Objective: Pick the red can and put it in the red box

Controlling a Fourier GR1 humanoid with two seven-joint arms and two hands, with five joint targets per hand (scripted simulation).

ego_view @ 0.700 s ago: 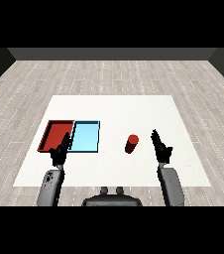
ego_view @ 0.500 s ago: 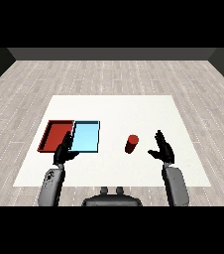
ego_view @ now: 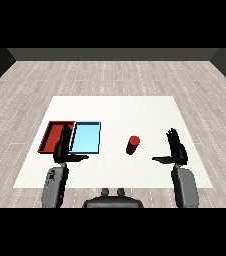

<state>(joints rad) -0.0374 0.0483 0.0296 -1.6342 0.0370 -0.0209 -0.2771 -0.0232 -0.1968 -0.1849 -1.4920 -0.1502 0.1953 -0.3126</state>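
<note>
While the red can (ego_view: 132, 145) stands where it stood a moment ago, upright on the white surface (ego_view: 115, 107) to the right of the two trays, the right robot hand (ego_view: 175, 151) has changed its pose. Over the last half second it has turned from a narrow, edge-on shape into an open spread: the fingers now point up and away from the robot, and the thumb juts out to the left, toward the can. It holds nothing, and a clear stretch of surface lies between the thumb tip and the can. I read this as the opening that comes ahead of a reach, so the grasp is not yet begun and the whole carry to the red tray (ego_view: 55, 136) is left to do.

The left robot hand (ego_view: 63, 149) has also turned into an open spread. It hangs over the near edge of the trays, about where the red tray meets the light blue tray (ego_view: 87, 137), fingers relaxed and thumb out to the right, gripping nothing.

As for the can, it is a small, plain red cylinder, slightly brighter on its top face than down its side, with no label that I can make out. It is well apart from both hands, nearer the right one, and the light blue tray sits between it and the red tray, so the can will probably have to pass across or around the blue tray to reach its place.
</note>
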